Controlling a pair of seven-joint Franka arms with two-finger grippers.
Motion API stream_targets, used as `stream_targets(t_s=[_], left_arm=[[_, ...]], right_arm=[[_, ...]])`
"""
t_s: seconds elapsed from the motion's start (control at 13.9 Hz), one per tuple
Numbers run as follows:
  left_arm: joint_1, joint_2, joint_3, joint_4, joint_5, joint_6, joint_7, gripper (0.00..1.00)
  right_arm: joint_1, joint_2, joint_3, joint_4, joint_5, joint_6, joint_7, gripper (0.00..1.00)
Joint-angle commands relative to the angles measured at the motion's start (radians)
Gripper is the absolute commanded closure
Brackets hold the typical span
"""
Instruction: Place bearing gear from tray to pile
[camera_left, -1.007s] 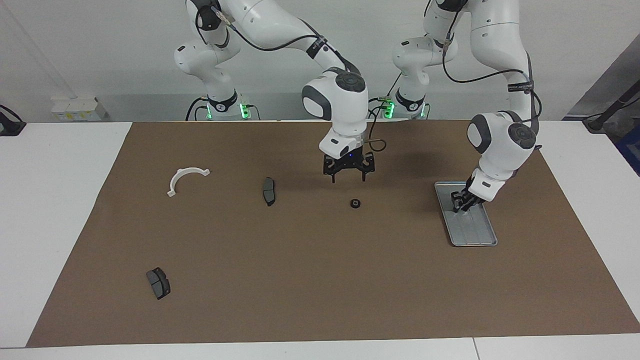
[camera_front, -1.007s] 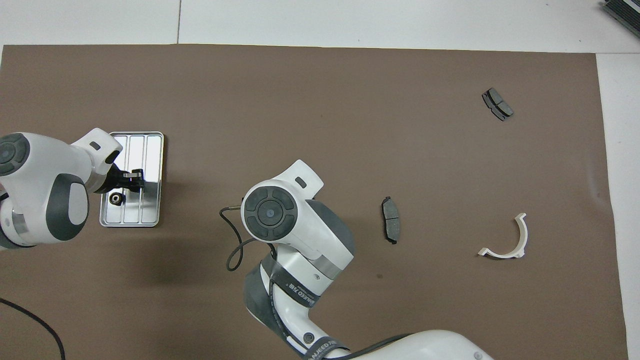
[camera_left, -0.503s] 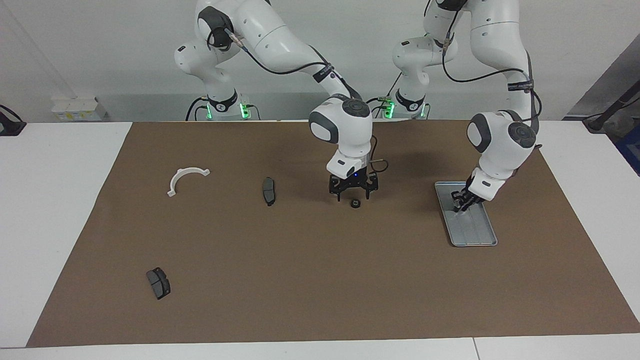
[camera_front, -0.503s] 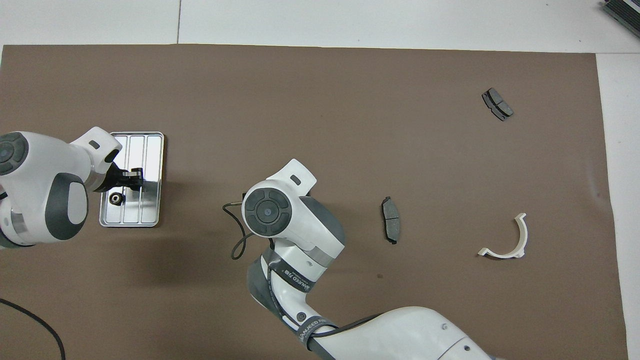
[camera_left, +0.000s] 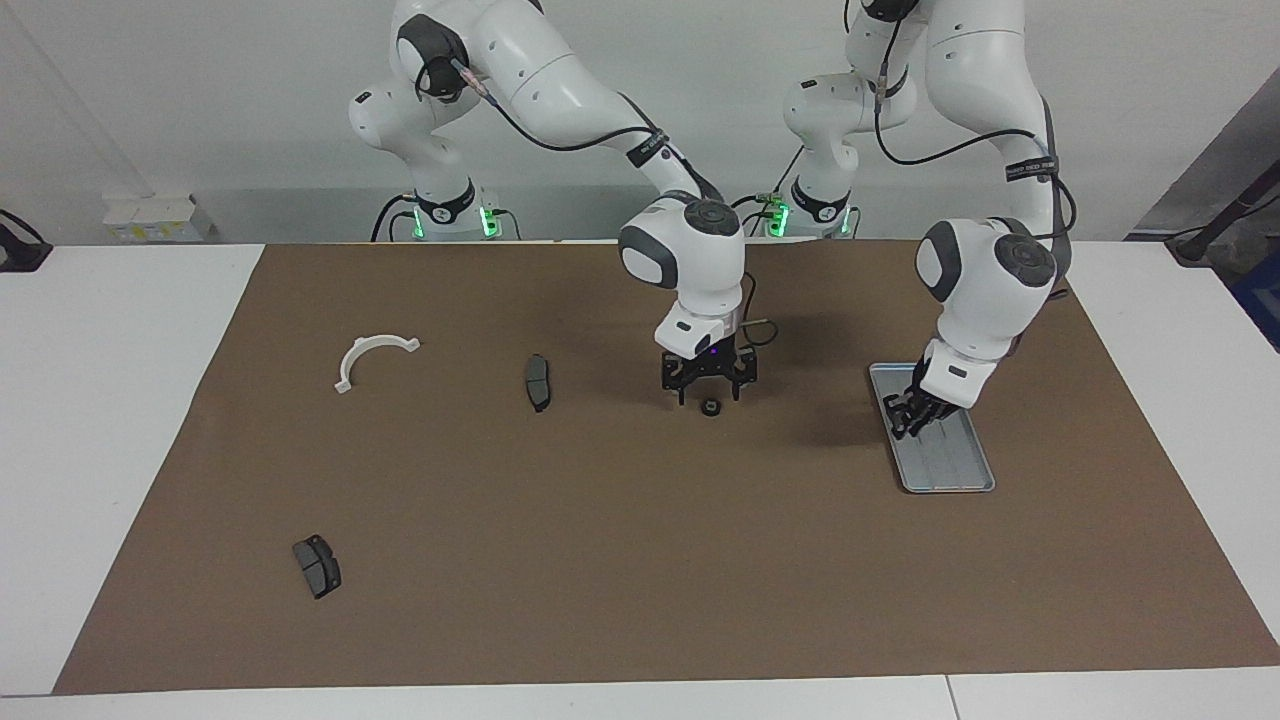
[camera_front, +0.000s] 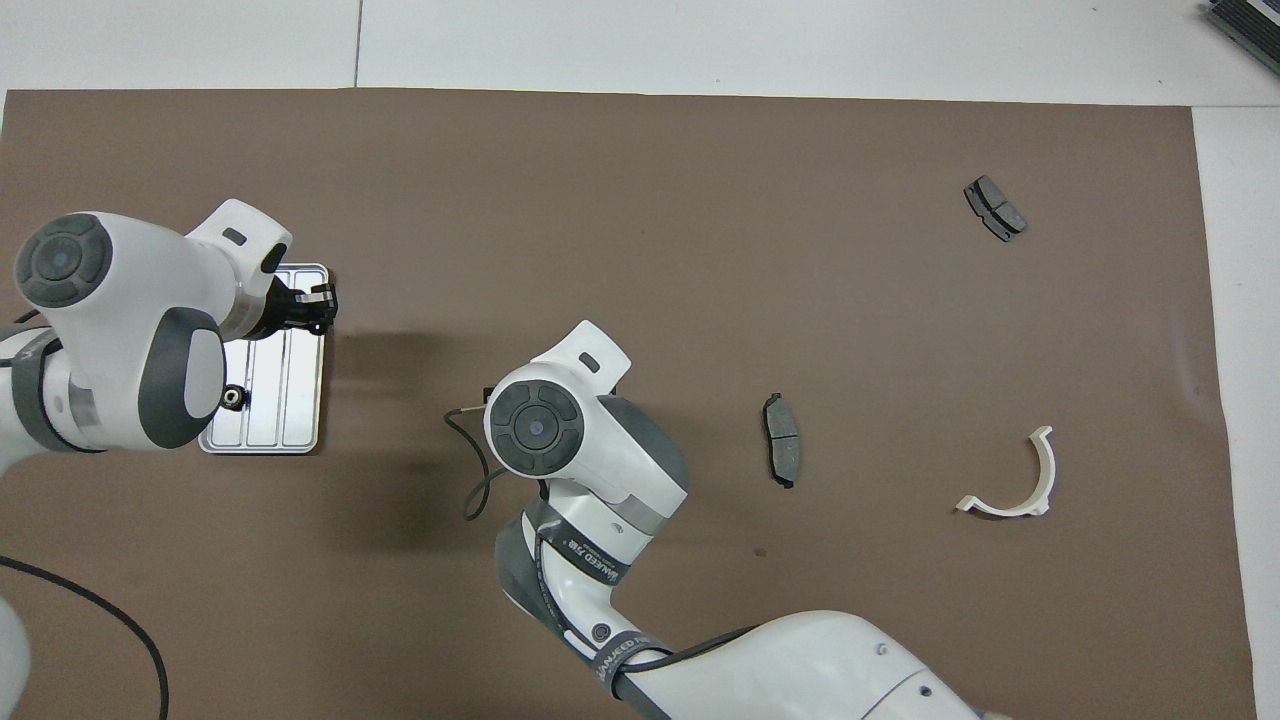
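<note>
A bearing gear (camera_left: 710, 407) lies on the bench just beneath the spread right jaws. The left jaws (slightly apart) hang over the tray (camera_left: 960, 470).

A small black gear (camera_left: 710, 407) lies flat just under the right hand (camera_left: 709, 397); another (camera_front: 233, 397) sits in the ridged silver tray (camera_front: 290, 420).

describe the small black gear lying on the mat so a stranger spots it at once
Find the brown mat, then the right gripper low over its middle. Beneath lies a small round black gear, on bare mat. Its twin sits in the silver tray toward the left arm's end; the brake pad is long and flat.
</note>
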Motion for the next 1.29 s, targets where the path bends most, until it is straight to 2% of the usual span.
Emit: stream_targets(t_s=[0.0,0.29,0.5,0.86,1.01,1.15,1.22], left_arm=[[-0.052,0.016,0.013,0.020,-0.010,0.009,-0.066,1.00],[-0.087,0.016,0.012,0.014,-0.010,0.015,-0.109,1.00],[-0.095,0.016,0.012,0.010,-0.010,0.016,-0.109,1.00],[-0.100,0.016,0.012,0.005,-0.010,0.016,-0.109,1.00],[-0.100,0.014,0.012,0.005,-0.010,0.016,-0.109,1.00],[-0.101,0.014,0.012,0.005,-0.010,0.016,-0.109,1.00],[-0.101,0.014,0.012,0.005,-0.010,0.016,-0.109,1.00]], right_arm=[[-0.005,0.004,0.004,-0.014,-0.019,0.041,0.029,0.17],[0.004,0.004,0.006,-0.020,-0.019,0.053,0.052,0.23],[0.001,0.004,0.004,-0.056,-0.019,0.132,0.052,0.26],[0.000,0.004,0.004,-0.057,-0.019,0.139,0.057,0.34],[0.001,0.004,0.004,-0.059,-0.019,0.139,0.058,0.34],[-0.003,0.004,0.004,-0.056,-0.019,0.139,0.058,0.38],[-0.003,0.004,0.003,-0.054,-0.019,0.137,0.060,0.44]])
